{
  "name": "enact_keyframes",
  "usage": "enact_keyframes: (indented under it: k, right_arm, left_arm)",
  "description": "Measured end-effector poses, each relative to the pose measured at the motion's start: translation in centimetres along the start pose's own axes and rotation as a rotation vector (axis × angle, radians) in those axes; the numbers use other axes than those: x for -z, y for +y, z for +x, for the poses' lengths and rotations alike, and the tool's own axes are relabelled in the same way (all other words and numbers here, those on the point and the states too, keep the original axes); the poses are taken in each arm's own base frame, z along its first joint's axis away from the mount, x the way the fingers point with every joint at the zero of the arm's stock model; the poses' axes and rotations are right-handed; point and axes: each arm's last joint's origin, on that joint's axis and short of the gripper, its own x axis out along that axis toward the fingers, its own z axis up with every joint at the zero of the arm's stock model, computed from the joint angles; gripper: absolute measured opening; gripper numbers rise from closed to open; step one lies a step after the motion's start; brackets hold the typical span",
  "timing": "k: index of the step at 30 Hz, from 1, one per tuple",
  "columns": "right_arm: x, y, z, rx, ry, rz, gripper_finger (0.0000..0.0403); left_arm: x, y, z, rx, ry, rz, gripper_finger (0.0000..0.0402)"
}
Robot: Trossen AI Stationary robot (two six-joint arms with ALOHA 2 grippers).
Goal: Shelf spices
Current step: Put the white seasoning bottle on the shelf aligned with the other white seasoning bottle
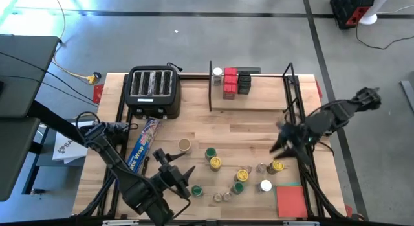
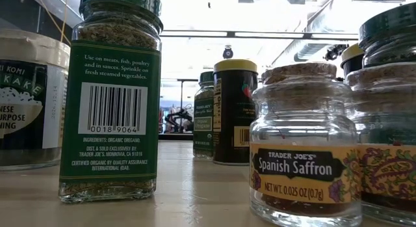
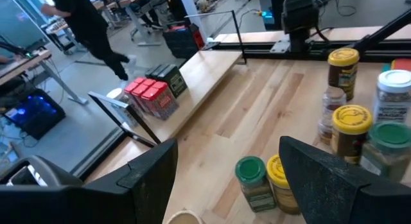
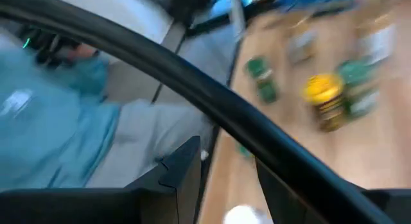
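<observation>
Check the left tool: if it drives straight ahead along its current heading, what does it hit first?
Probably the green-lid jar and the yellow-lid jar beside it, just ahead between the left tool's open fingers. Beyond them, bare table, then the shelf with red tins. Depth is uncertain.

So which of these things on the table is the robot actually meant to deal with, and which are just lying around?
Part of the job:
- loose spice jars at the table's front
- red tins and black boxes, already on the shelf
- wooden shelf

Just lying about:
- toaster
- blue wrap box
- red pad
</observation>
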Motion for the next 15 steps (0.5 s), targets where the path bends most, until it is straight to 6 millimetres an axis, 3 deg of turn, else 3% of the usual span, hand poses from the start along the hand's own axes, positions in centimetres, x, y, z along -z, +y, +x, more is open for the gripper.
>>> enact_keyframes:
  k: [7, 11, 15]
  right_arm:
    - [2.0, 3.6, 5.2, 0.058, 0.261, 0.019, 0.014]
    - [2.6, 5.7, 7.7, 0.268, 0.447, 0.096, 0.014]
    - [3.4, 6.7, 9.1, 0.606, 0.672, 0.357, 0.014]
  left_arm:
    - [-0.1, 0.0, 0.4, 0.0, 0.018, -0.01, 0.0268]
    - [-0.1, -0.2, 0.3, 0.012, 0.017, -0.037, 0.0268]
    - [-0.1, -0.2, 0.3, 0.012, 0.018, -0.055, 0.0268]
